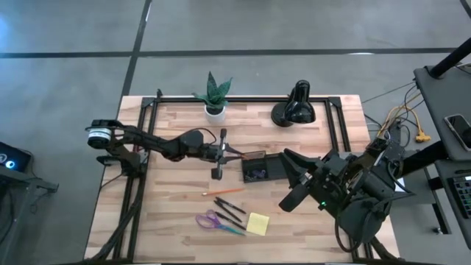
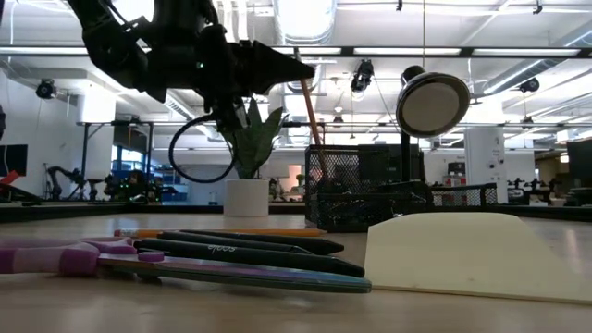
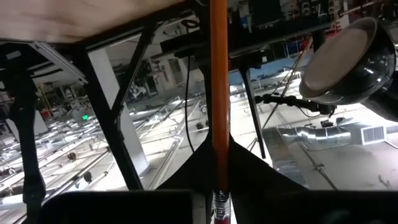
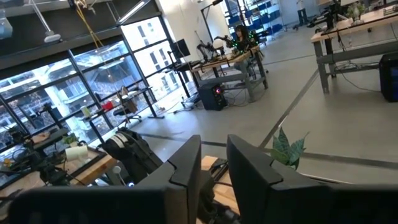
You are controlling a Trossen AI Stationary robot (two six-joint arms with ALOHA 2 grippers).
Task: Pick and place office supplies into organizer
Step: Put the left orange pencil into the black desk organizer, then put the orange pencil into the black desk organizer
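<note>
Just left of the organizer (image 1: pixel 261 167), your left pincer (image 1: pixel 234 152) clamped on an orange pencil (image 3: pixel 218 81), your right pincer (image 1: pixel 294 179) parted, empty, beside the organizer's right end

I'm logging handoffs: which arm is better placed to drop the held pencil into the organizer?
Left. The left gripper already clamps the orange pencil beside the organizer; the right gripper holds nothing.

Overhead, light falls evenly on my surface (image 1: pixel 176 221); shadows there are soft and short. At low level, ceiling fixtures glare white and the scissors (image 2: pixel 83 257) nearest the lens are blurred. My left wrist view is backlit: the pencil (image 3: pixel 219 93) shows sharp against the bright ceiling.
</note>
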